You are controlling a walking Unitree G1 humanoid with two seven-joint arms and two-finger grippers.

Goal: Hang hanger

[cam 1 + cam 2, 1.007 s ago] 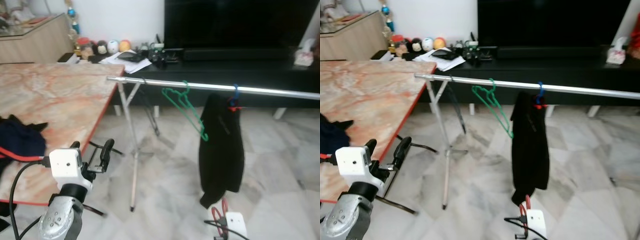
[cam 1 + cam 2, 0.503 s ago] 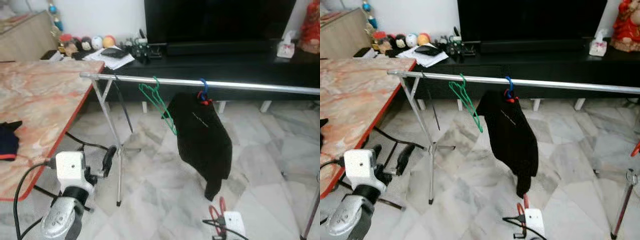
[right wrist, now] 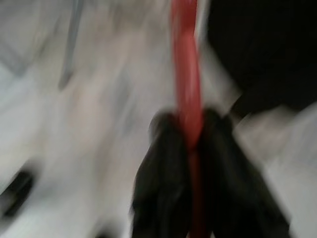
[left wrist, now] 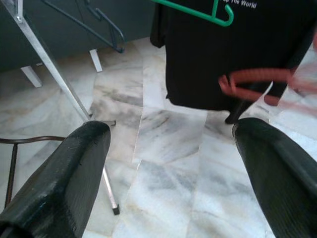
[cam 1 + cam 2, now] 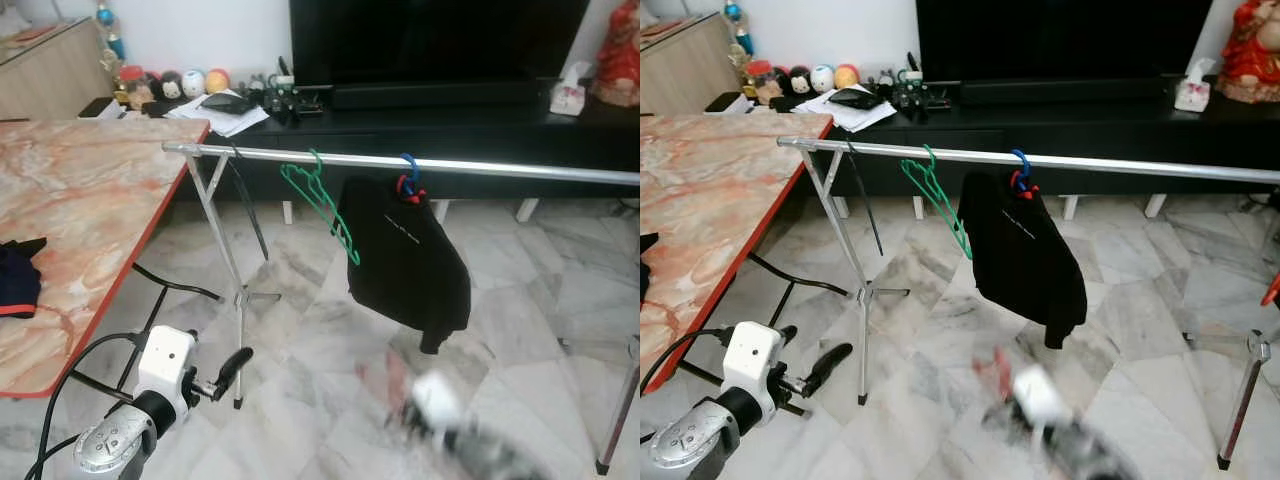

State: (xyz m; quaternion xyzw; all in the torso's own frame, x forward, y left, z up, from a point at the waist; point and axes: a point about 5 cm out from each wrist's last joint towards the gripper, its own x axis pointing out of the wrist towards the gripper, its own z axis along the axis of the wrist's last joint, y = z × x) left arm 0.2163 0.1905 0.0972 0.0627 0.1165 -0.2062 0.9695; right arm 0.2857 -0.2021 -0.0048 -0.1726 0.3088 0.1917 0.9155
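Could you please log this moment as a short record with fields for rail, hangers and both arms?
rail: silver clothes rail on folding legs, beside a marble table
on rail: empty green hanger; blue hanger carrying a black garment
right gripper: blurred, jaws shut on a red hanger
left gripper: jaws open, holding nothing

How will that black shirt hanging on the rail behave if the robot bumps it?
The black shirt is probably soft and light: it drapes unevenly and slants sideways. It hangs from one blue hook on the smooth metal rail, so a nudge would likely make it swing or slide along. The green hanger beside it could get knocked too.
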